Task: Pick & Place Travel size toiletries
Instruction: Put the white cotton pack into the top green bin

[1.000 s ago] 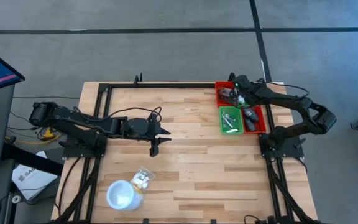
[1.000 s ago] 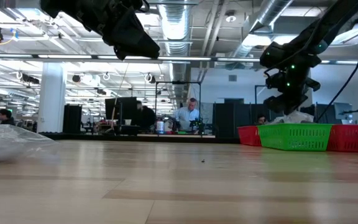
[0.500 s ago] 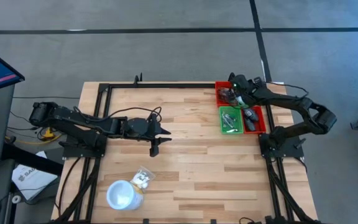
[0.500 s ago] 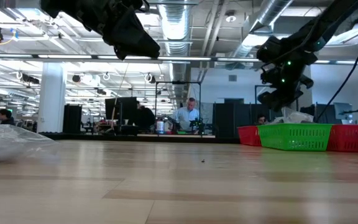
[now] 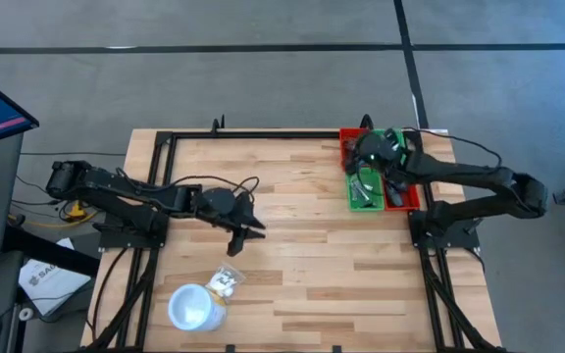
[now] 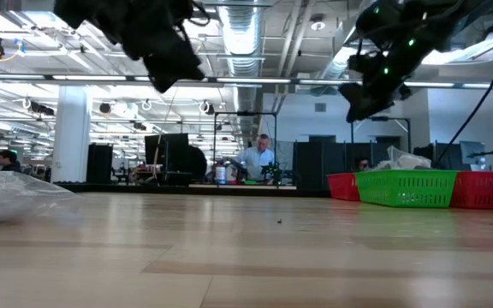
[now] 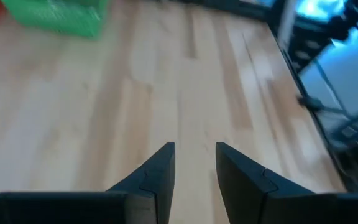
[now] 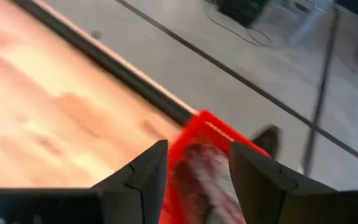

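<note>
A clear sachet with white contents [image 5: 226, 282] lies flat on the wood near the near edge, against a white round cup [image 5: 192, 306]. More small items lie in the green basket [image 5: 364, 188] and the red bins [image 5: 401, 188] at the far right. My left gripper [image 5: 235, 243] hangs open above the table's middle, pointing slantwise down to the right, with bare wood between its fingers [image 7: 194, 149]. My right gripper [image 5: 359, 155] is open and raised over the far red bin [image 8: 213, 134]; nothing is between its fingers [image 8: 194, 146].
A black metal frame [image 5: 263, 135] runs along the far and side edges of the table. Bare wood spans the middle between the sachet and the bins. In the low view a crumpled clear bag [image 6: 7, 197] lies at the left, the green basket [image 6: 405, 188] at the right.
My left gripper has swung toward the near edge and tipped down. My right gripper has risen out of the red bins and shifted slightly toward the table's left, its arm stretching over the bins. The sachet and cup have stayed where they were.
</note>
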Controlling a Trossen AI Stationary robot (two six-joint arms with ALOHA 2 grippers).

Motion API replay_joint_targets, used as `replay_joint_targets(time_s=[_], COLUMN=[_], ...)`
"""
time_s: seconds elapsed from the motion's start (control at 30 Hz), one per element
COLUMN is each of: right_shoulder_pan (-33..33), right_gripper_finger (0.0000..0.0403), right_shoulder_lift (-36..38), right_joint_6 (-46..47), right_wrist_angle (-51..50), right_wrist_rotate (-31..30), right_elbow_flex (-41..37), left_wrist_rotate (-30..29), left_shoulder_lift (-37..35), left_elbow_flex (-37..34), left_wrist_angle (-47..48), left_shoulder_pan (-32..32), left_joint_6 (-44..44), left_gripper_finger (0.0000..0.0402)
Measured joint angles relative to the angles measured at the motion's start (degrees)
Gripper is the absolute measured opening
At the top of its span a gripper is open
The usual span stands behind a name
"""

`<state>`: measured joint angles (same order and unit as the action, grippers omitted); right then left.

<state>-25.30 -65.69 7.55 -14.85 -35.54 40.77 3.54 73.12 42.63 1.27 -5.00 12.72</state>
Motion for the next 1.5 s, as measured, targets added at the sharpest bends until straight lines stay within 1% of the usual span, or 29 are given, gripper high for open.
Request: replay_joint_targets(time_s=[0.1,0.23,0.33,0.4,0.53,0.7,0.87,1.07,1.27,1.5], right_shoulder_pan=[4.4,8.5,10.3,11.1,11.5,11.5,11.5,11.4,11.4,11.4], right_gripper_finger=[0.0159,0.0159,0.0159,0.0159,0.0159,0.0159,0.0159,0.0159,0.0159,0.0159], right_shoulder_lift=[1.3,1.8,1.8,1.6,1.6,1.6,1.6,1.6,1.6,1.6], right_joint_6=[0.0,0.0,0.0,0.0,0.0,0.0,0.0,0.0,0.0,0.0], right_wrist_angle=[0.0,0.4,0.6,0.5,0.5,0.5,0.6,0.6,0.4,0.3], right_wrist_rotate=[0.0,0.0,0.0,0.0,0.0,0.0,0.0,0.0,0.0,0.0], right_elbow_flex=[0.0,0.0,0.0,0.0,0.0,0.0,0.0,0.0,0.0,0.0], left_wrist_rotate=[3.9,8.6,10.3,10.4,10.5,12.6,12.8,13.0,16.4,16.7], left_shoulder_lift=[0.0,0.0,0.0,0.0,0.0,0.0,0.4,5.0,10.5,13.1], left_elbow_flex=[-1.1,-4.9,-7.6,-8.8,-10.6,-11.9,-12.0,-12.0,-12.0,-12.0], left_wrist_angle=[3.0,3.1,3.0,2.8,2.6,2.0,-0.6,-2.3,-8.1,-9.5], left_shoulder_pan=[-0.7,-1.6,-2.5,-3.3,-5.4,-7.8,-9.8,-11.0,-11.0,-11.3], left_joint_6=[2.8,7.0,10.4,12.1,15.0,17.7,17.7,17.7,17.7,17.8], left_gripper_finger=[0.0109,0.0109,0.0109,0.0109,0.0109,0.0109,0.0109,0.0109,0.0109,0.0109])
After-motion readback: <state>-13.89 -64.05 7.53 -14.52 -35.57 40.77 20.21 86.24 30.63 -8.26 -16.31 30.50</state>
